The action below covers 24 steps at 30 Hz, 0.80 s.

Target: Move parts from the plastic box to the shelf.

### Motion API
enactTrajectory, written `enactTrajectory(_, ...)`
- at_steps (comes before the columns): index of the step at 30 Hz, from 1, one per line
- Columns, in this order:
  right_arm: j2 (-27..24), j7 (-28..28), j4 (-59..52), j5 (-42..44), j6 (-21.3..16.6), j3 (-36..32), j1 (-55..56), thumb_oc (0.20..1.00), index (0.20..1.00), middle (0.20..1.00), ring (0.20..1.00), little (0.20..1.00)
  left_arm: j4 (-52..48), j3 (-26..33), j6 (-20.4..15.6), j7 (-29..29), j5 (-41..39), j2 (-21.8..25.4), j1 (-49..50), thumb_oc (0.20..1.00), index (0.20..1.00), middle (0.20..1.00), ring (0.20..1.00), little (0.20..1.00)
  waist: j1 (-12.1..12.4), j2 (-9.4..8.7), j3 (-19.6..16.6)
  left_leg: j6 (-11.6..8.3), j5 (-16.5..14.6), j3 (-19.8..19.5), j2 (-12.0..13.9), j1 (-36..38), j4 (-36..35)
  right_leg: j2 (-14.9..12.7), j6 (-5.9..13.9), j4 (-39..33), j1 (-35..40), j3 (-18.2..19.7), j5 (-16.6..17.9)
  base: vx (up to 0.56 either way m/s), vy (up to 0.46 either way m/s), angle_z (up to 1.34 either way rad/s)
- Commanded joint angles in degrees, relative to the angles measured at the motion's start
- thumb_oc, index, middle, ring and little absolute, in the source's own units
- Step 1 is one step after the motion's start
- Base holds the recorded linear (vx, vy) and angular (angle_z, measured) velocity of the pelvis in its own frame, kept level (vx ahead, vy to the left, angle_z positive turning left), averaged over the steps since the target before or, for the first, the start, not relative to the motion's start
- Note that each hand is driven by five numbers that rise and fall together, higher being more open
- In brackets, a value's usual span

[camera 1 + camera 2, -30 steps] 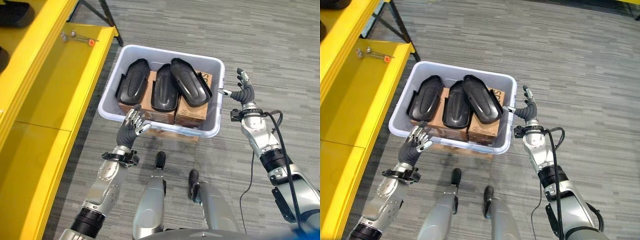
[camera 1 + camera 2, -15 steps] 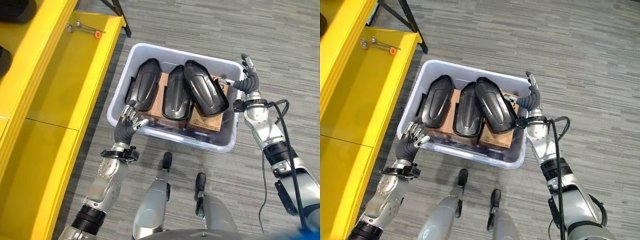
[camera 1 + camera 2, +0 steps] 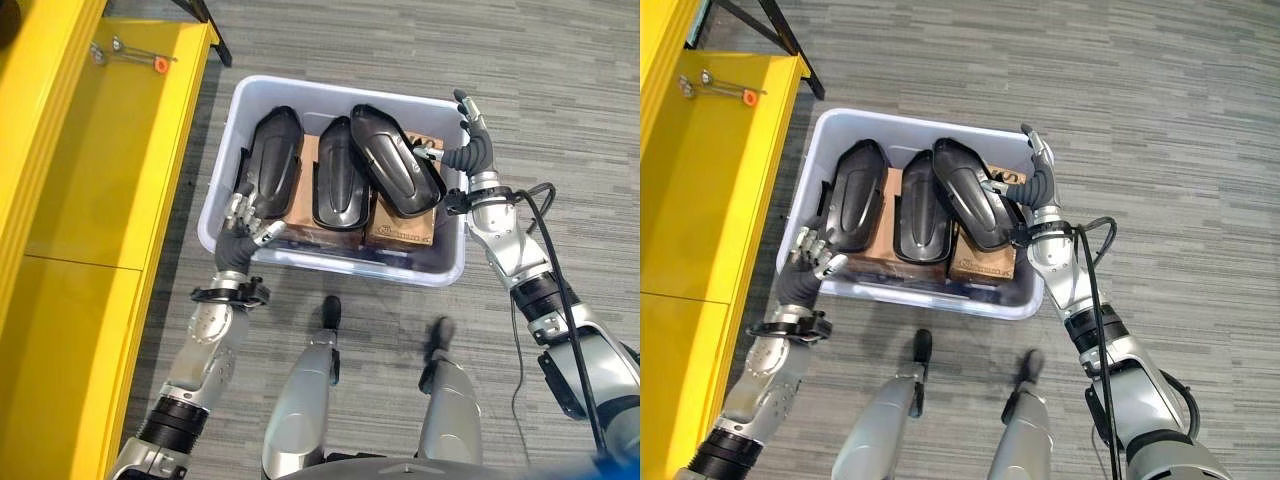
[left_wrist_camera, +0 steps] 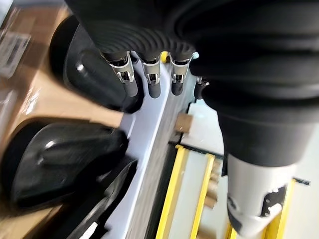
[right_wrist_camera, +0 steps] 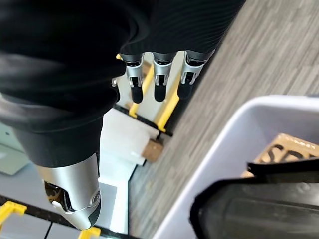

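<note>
Pale grey plastic box (image 3: pixel 440 272): three black moulded shell parts (image 3: pixel 395 172) inside, on brown cardboard cartons (image 3: pixel 402 226).
Left hand (image 3: pixel 240 222): closed in from near-left corner to left rim, fingers loosely bent, empty.
Right hand (image 3: pixel 470 150): moved in to far-right rim, fingers extended, empty.
Yellow metal shelf (image 3: pixel 90 180): left, awaiting parts.
Status: reach begun, nothing lifted.

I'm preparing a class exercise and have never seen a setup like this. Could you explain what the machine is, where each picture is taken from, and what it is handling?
This is a two-armed humanoid robot. Two pictures look down from cameras on its head; two come from cameras on its wrists. On a brown support sits a plastic box holding three black parts laid on cardboard boxes. A yellow shelf stands on the robot's left. The left hand and right hand are at the box's two sides, fingers relaxed, holding nothing.
</note>
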Motion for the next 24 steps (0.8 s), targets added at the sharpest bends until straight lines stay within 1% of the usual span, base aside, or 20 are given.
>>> enactTrajectory(1, -3.20, -0.42, -2.51, -0.49, -1.99, -1.68, -4.71, 1.000, 1.000, 1.000, 1.000, 1.000, -6.58, -2.29, -3.47, -0.57, 0.38, -0.32, 3.66, 1.000, 1.000, 1.000, 1.000, 1.000, 0.40, -3.63, -3.75, -4.32, 1.50, -2.99, 4.35, 2.19, -4.87, 3.46, 1.23, -1.48, 5.00, -0.62, 9.40, 0.09, -0.177, 0.65)
enactTrajectory(2, -3.15, -0.38, -2.44, -0.51, -1.94, -1.64, -4.77, 1.000, 1.000, 1.000, 1.000, 1.000, -6.65, -2.16, -3.34, -0.48, 0.26, -0.64, 3.90, 1.000, 1.000, 1.000, 1.000, 1.000, 0.27, -3.74, -4.08, -4.36, 1.87, -3.06, 4.64, 2.48, -5.78, 3.56, 1.40, -1.55, 5.38, -1.02, 9.73, 0.11, -0.188, 0.90)
enactTrajectory(4, -3.28, -0.84, -2.35, -0.57, -2.14, -1.85, -5.14, 1.000, 1.000, 1.000, 1.000, 1.000, -6.76, -2.31, -3.15, -0.37, 0.42, -0.84, 3.93, 1.000, 1.000, 1.000, 1.000, 1.000, 0.14, -3.70, -4.33, -4.70, 2.42, -2.95, 5.31, 2.51, -6.80, 4.20, 1.42, -1.09, 5.35, -1.13, 9.08, 0.06, -0.137, 0.37)
enactTrajectory(8, -3.80, -1.50, -0.57, -2.75, -1.38, -0.81, -8.01, 1.000, 1.000, 1.000, 1.000, 1.000, -7.31, -2.48, -3.32, 0.55, 1.34, -0.57, 3.52, 1.000, 1.000, 1.000, 1.000, 1.000, 0.41, -3.30, -3.30, -5.08, 3.50, -2.44, 6.76, 3.64, -9.97, 5.35, 0.87, 0.91, 3.64, -0.99, 6.69, 0.05, -0.083, -0.39)
enactTrajectory(12, -5.46, -2.37, 3.34, -4.84, -0.36, 1.00, -12.21, 1.000, 1.000, 1.000, 1.000, 1.000, -8.19, -3.09, -3.67, 0.85, 1.46, -0.74, 3.43, 1.000, 1.000, 1.000, 1.000, 1.000, 0.84, -2.81, -2.64, -5.17, 3.97, -2.85, 7.16, 3.87, -11.15, 5.85, 0.53, 2.22, 2.93, -1.06, 5.09, 0.04, -0.036, 0.06)
enactTrajectory(16, -6.29, -2.76, 7.16, -6.18, 0.20, 3.43, -16.08, 1.000, 1.000, 1.000, 1.000, 1.000, -8.89, -3.84, -3.94, 0.96, 1.25, -0.77, 3.23, 1.000, 1.000, 1.000, 1.000, 1.000, 1.33, -2.55, -2.07, -5.32, 4.38, -3.03, 7.37, 3.77, -11.96, 6.20, 0.42, 2.92, 2.42, -0.94, 4.43, 0.02, -0.017, 0.07)
enactTrajectory(20, -5.97, -2.72, 9.79, -6.65, 0.41, 5.21, -18.57, 1.000, 1.000, 1.000, 1.000, 1.000, -9.13, -4.29, -4.21, 1.24, 1.28, -0.92, 2.83, 1.000, 1.000, 1.000, 1.000, 1.000, 1.67, -2.26, -1.62, -5.48, 5.01, -3.45, 7.52, 3.61, -12.79, 6.47, 0.30, 2.89, 2.25, -1.08, 4.04, 0.02, -0.008, 0.09)
enactTrajectory(24, -5.60, -3.26, 16.13, -7.83, 1.12, 7.99, -22.86, 1.000, 1.000, 1.000, 1.000, 1.000, -9.53, -5.17, -4.54, 1.91, 1.52, -0.66, 1.80, 1.000, 1.000, 1.000, 1.000, 1.000, 2.80, -1.72, -0.63, -5.72, 5.87, -4.34, 7.31, 2.47, -13.60, 6.70, 0.17, 2.69, 1.81, -1.53, 3.81, 0.00, -0.004, 0.11)
